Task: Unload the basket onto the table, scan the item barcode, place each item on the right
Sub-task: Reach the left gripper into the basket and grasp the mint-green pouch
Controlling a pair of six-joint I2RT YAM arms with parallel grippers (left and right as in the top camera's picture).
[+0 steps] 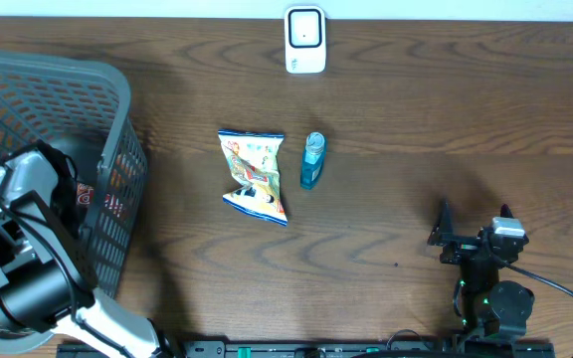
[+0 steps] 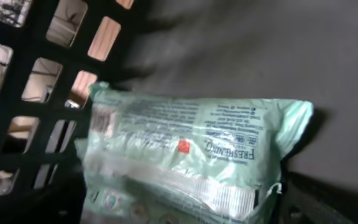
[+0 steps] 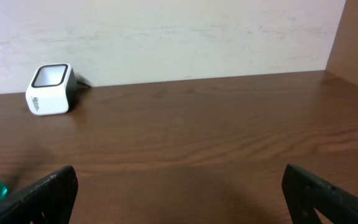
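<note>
Left claw (image 1: 68, 179) spread wide, down inside basket (image 1: 48, 68) at counter (image 1: 416, 109) end, over green packet (image 2: 191, 155) on basket floor; contact unclear. Right claw (image 3: 178, 171) wide, empty, raised over counter. Bag (image 1: 254, 176) mid-counter; scanner (image 1: 305, 40) at far edge; bottle (image 1: 312, 161) just beside bag.

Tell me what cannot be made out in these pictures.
- Green packet: small print blurred in left wrist view; overhead, the left arm and basket hide it.
- Snack bag: any barcode too small overhead.
- Blue bottle: cut off by left edge in right wrist view.
</note>
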